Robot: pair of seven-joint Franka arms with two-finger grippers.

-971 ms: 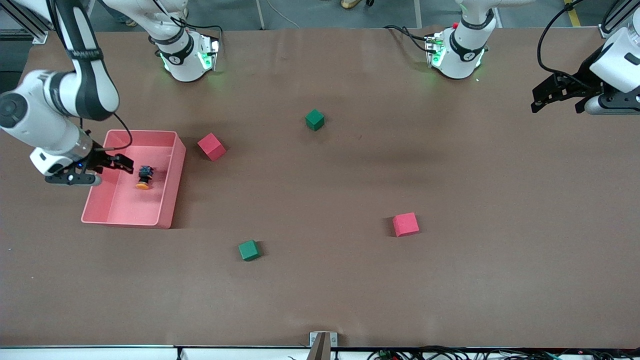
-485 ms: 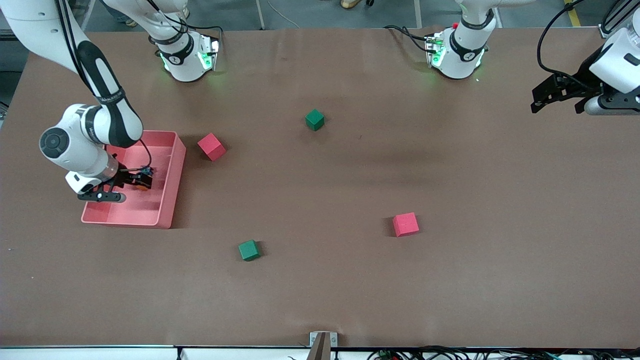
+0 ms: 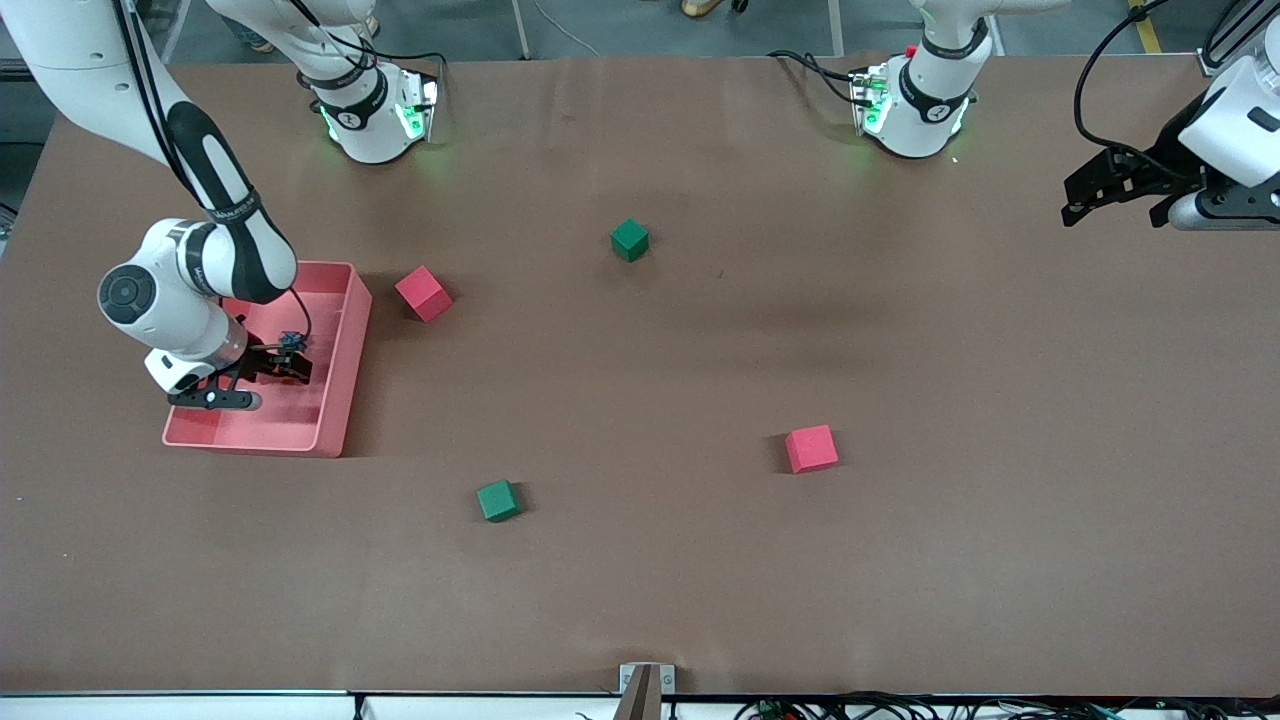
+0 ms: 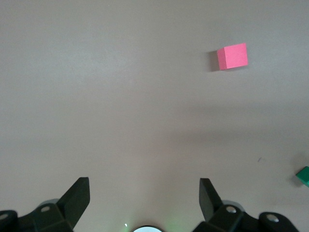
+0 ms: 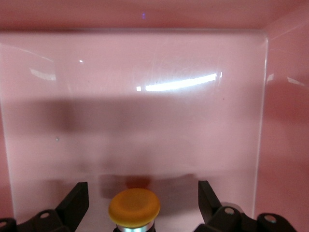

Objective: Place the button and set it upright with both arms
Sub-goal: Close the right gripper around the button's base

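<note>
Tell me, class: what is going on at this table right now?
The right gripper is down inside the pink bin, its jaws open on either side of the button, not yet closed on it. The left gripper waits in the air over the left arm's end of the table, jaws open. Red and green cubes lie scattered on the table.

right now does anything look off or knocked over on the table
Only the button: it lies on its side in the pink bin, not upright. The right gripper sits open around it; the left gripper waits open over the left arm's end of the table.
</note>
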